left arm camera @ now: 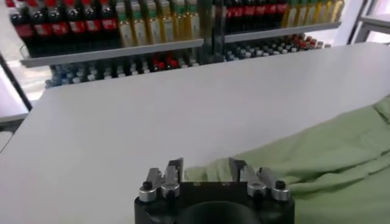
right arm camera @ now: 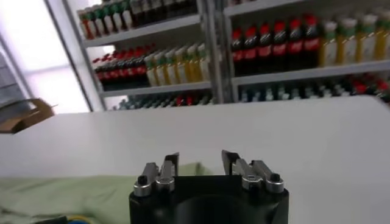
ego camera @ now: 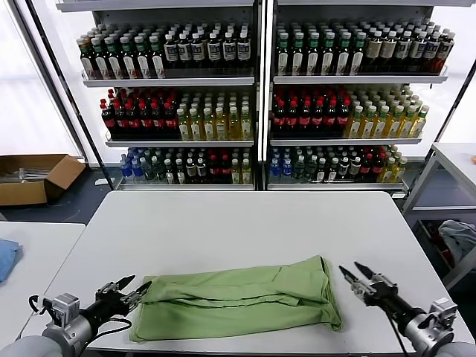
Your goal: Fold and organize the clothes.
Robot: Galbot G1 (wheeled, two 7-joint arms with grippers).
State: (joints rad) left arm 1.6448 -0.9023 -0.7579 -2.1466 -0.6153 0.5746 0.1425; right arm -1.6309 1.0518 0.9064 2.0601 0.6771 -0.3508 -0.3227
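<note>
Behind the worktop (ego camera: 245, 223) stand two tall shelf units (ego camera: 260, 89), every level packed with rows of bottles (ego camera: 190, 123) capped in red, yellow, green and white. At the far left on the floor sits an open cardboard box (ego camera: 33, 177), and a blue cloth (ego camera: 6, 256) lies on a side table (ego camera: 37, 268) next to the white worktop. On the near part of the worktop lies a light green shirt (ego camera: 238, 301), spread sideways in a long folded band with creases along it; no collar, buttons or print can be made out on it. Its left end touches or lies just under the left hand (ego camera: 132, 291), which sits low at the near left edge with its fingers (left arm camera: 175, 173) spread apart and released; the left wrist view shows green fabric between and just beyond them. At the near right, the right hand (ego camera: 352, 274) is just beside the shirt's right end but apart from it, its fingers (right arm camera: 171, 164) also spread and holding nothing, with the shirt's edge showing beyond them.
</note>
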